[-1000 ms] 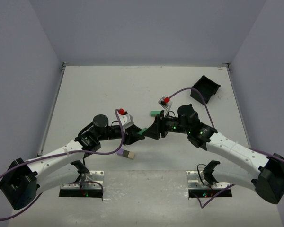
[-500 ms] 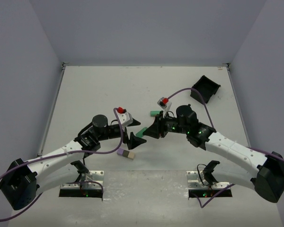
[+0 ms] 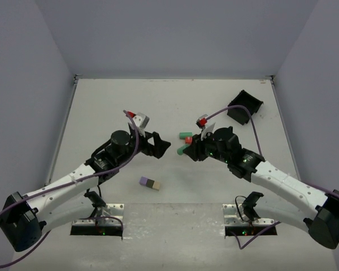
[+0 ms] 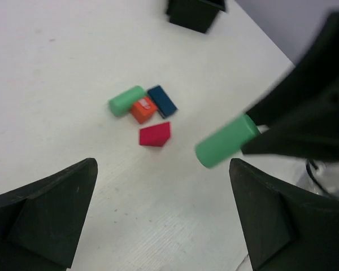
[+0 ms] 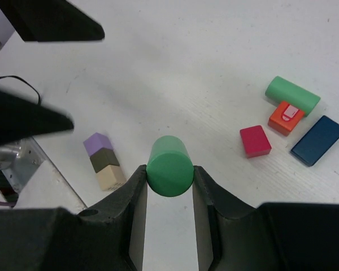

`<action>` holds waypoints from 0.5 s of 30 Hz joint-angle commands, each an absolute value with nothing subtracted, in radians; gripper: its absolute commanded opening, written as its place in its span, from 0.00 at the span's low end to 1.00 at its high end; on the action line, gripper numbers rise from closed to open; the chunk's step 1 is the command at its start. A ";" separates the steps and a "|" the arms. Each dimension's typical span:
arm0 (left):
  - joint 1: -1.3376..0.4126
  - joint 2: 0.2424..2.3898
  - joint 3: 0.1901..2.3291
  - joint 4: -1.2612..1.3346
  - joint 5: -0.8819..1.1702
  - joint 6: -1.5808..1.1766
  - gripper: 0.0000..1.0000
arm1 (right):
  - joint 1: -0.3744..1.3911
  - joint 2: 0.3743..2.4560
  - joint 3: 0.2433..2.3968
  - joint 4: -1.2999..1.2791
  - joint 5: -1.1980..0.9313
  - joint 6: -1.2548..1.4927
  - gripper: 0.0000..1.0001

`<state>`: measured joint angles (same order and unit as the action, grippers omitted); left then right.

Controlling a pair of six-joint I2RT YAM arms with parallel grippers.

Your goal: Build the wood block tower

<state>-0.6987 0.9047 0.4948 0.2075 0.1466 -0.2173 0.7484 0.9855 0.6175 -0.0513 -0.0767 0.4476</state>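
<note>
A: Nearest the arm bases, what lies on the white table (image 3: 101,107)?

B: A row of three small wooden blocks (image 5: 104,160), purple, olive and tan, touching end to end and lying flat. No tower stands yet.

A: And beyond that?

B: The right gripper (image 5: 169,174) is clamped on a short green wooden cylinder (image 5: 169,162). One finger presses each curved side, the round end faces the wrist camera, and the piece appears to be held above the table. The left gripper (image 4: 163,164) hangs close by, jaws spread wide with nothing between them.

A: How would the cylinder likely behave?

B: It is painted wood, so probably light, rigid and rather slick. The curved wall gives each pad only a narrow line of contact, so it could pivot or slip. Laid on its side it would roll; on a flat end it should sit steady.

A: Farther out?

B: A loose cluster: a red wedge-shaped block (image 4: 155,134), then an orange block (image 4: 143,109), a second green cylinder (image 4: 126,100) and a dark blue flat block (image 4: 162,100), those three close together. The flat-sided ones look best taken across parallel faces. Farthest sits the square black plastic bin (image 3: 244,106).
</note>
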 commanded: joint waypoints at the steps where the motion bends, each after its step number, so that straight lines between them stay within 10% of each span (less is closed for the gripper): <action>1: -0.671 0.966 0.696 -0.089 -0.354 -0.538 1.00 | 0.778 0.955 0.616 -0.018 -0.065 0.310 0.13; 15: -0.256 1.115 0.653 -0.206 -0.186 -0.739 1.00 | 1.173 1.322 0.874 -0.108 0.064 0.098 0.15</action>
<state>-0.3160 1.1193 0.6769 -0.1874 -0.2127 -0.6778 1.1062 1.2325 0.7604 -0.1236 0.0100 0.1709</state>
